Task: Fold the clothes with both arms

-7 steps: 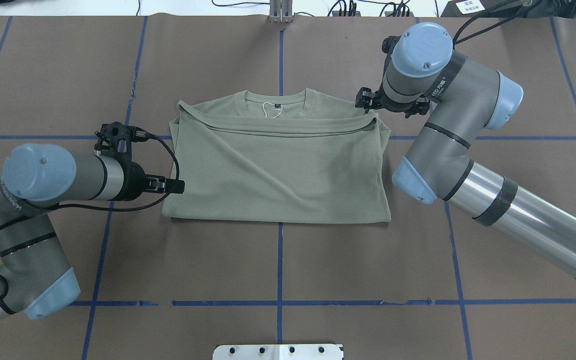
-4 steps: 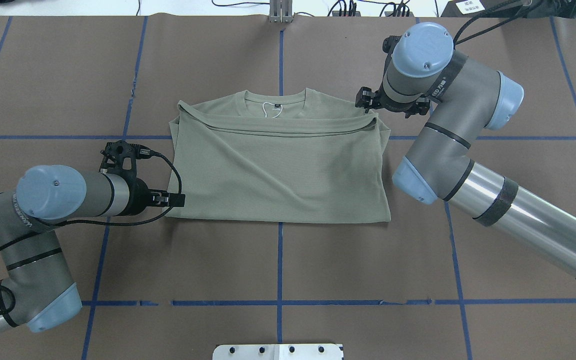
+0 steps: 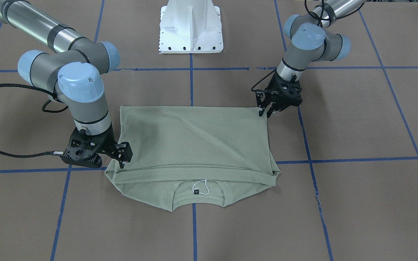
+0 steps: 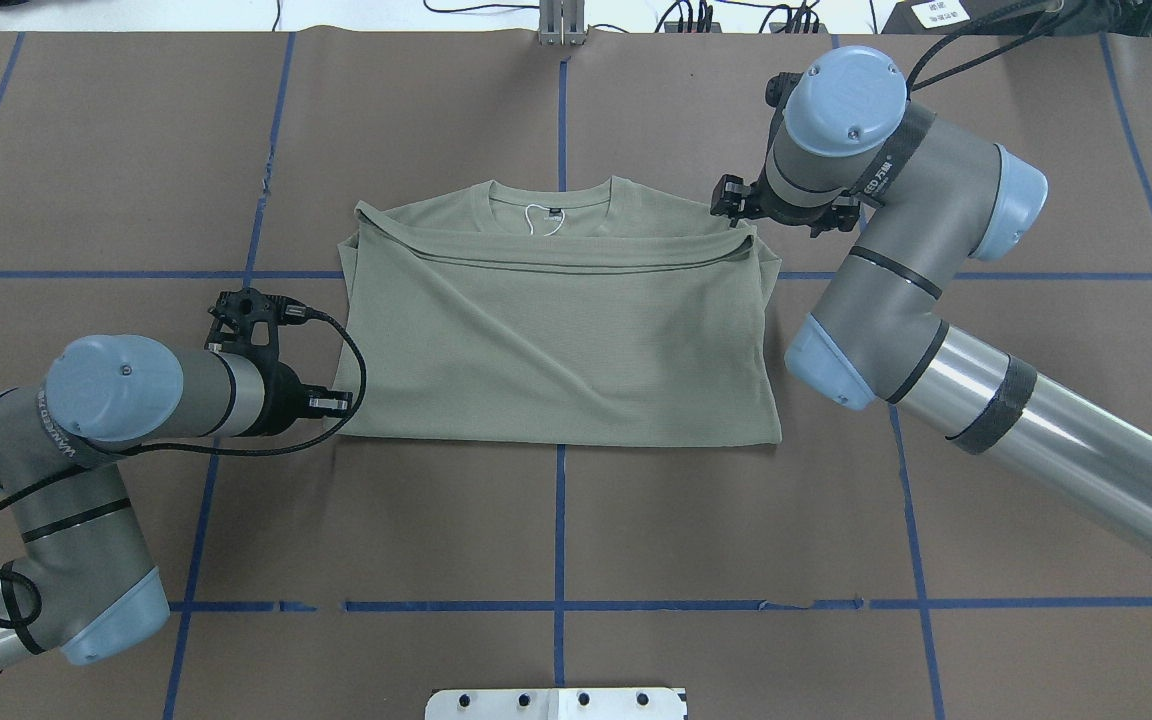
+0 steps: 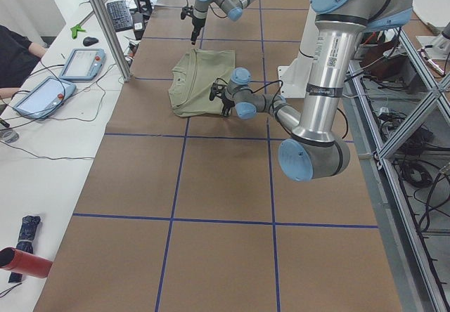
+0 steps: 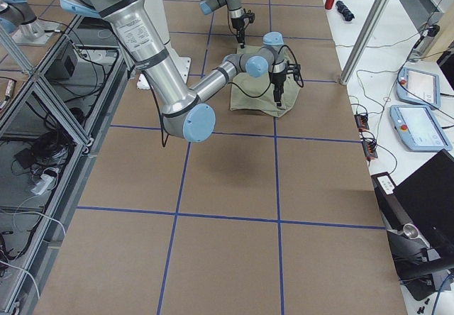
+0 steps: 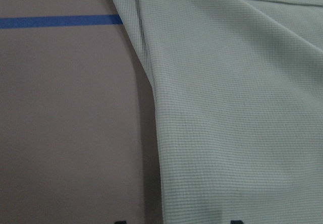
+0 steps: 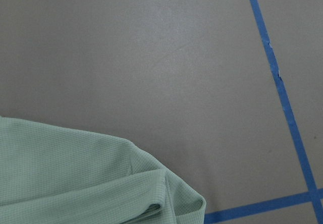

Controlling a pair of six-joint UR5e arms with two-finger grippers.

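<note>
The sage-green shirt lies flat on the brown table, folded into a rectangle, its round neckline and black label at the far side. My left gripper stands open at the shirt's near-left corner. In the left wrist view the shirt's edge runs between the two dark fingertips. My right gripper hovers at the far-right shoulder corner, looks open and holds nothing. The right wrist view shows that folded corner and bare table, no fingers.
Blue tape lines grid the brown table. The white pedestal base stands at the robot's side. Beyond the far edge, a metal post and tablets stand on a side bench, where a person's arm rests.
My left arm has lowered toward the table at the shirt's near-left corner. The right arm and the shirt have not moved.
</note>
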